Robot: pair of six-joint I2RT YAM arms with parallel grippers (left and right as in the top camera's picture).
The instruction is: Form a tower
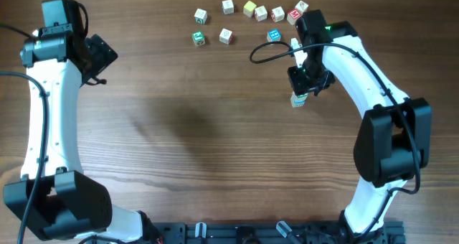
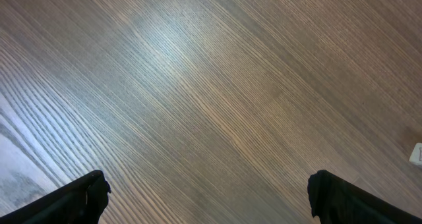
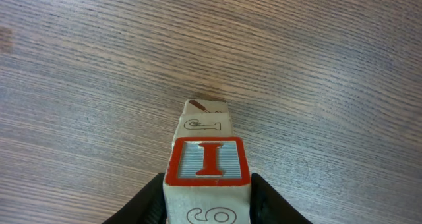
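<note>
The right jaws straddle the top cube (image 3: 208, 159) of the tower (image 1: 299, 99), with the black fingers (image 3: 148, 204) close against both its flanks. Whether they are pinching it or merely resting beside it, the wrist view does not settle. The left jaws stand wide apart over bare table (image 2: 198, 85), holding nothing, well away from the work.

The tower stands on the right arm's side of the table, just below the scattered loose cubes (image 1: 225, 36). From the right wrist, the red "I" cube sits squarely on a pale cube (image 3: 206, 118) beneath it, edges roughly flush (whether anything lies under that one is hidden). I judge at least two levels built and this placement about finished. Some ten single cubes lie in the far row, so there is plenty to add if the tower is to go higher. First this cube must be freed without nudging it.
</note>
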